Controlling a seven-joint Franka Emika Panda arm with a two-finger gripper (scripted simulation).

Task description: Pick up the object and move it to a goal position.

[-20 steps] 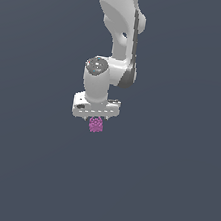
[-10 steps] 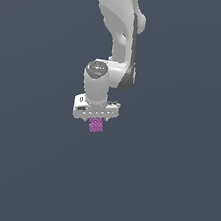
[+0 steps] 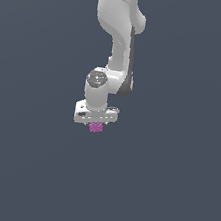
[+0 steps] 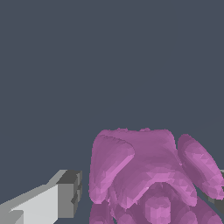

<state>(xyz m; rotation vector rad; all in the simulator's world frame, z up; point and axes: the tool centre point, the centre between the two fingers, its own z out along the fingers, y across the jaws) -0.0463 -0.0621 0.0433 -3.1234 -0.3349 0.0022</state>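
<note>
Object (image 3: 96, 127) — small magenta-purple bumpy lump — sits directly under white gripper (image 3: 96, 125), tucked between fingers, only lower part showing below hand in exterior view. Wrist view: lump (image 4: 148, 175) fills lower frame, one grey-tipped finger (image 4: 65, 194) just beside it. Gripper open around object, not yet closed. Surroundings — uniform dark grey-blue; no visible edge between surface and background. Arm (image 3: 116, 37) descends from above.

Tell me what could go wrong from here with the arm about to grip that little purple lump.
1. The purple lump is tiny and bumpy, and in the exterior view only a small part pokes out under the gripper, so it might slip out during a fast move once gripped.
2. In the wrist view one finger appears to stand apart from the lump, so the grip may end up uneven, though contact is hard to judge.
</note>
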